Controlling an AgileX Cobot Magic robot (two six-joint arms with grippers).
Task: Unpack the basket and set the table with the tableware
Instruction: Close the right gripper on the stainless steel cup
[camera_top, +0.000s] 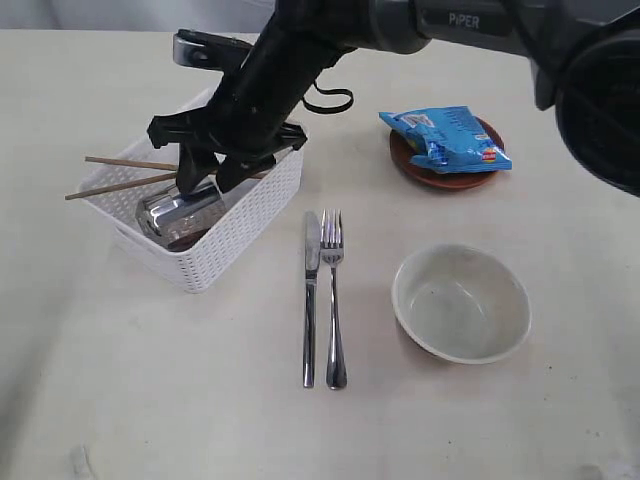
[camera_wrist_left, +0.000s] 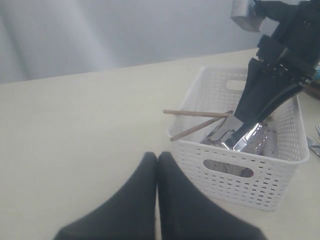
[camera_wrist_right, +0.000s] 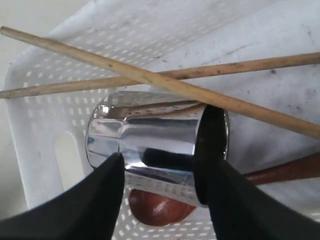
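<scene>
Right gripper (camera_top: 205, 180) in basket (camera_top: 215, 255), jaws astride steel cup (camera_wrist_right: 150, 140), we cannot tell if clamped | left gripper (camera_wrist_left: 156, 159) jaws together, over worktop (camera_wrist_left: 75, 130)

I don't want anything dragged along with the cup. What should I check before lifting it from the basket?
1. Right gripper straddles the cup: ok.
2. Grip firm on cup: cannot tell.
3. Chopsticks clear of cup: not ok, one lies across it.
4. Spoon beneath, not over, cup: ok.
5. Left gripper shut, apart from basket: ok.
6. Bare table beside bowl: ok.
</scene>
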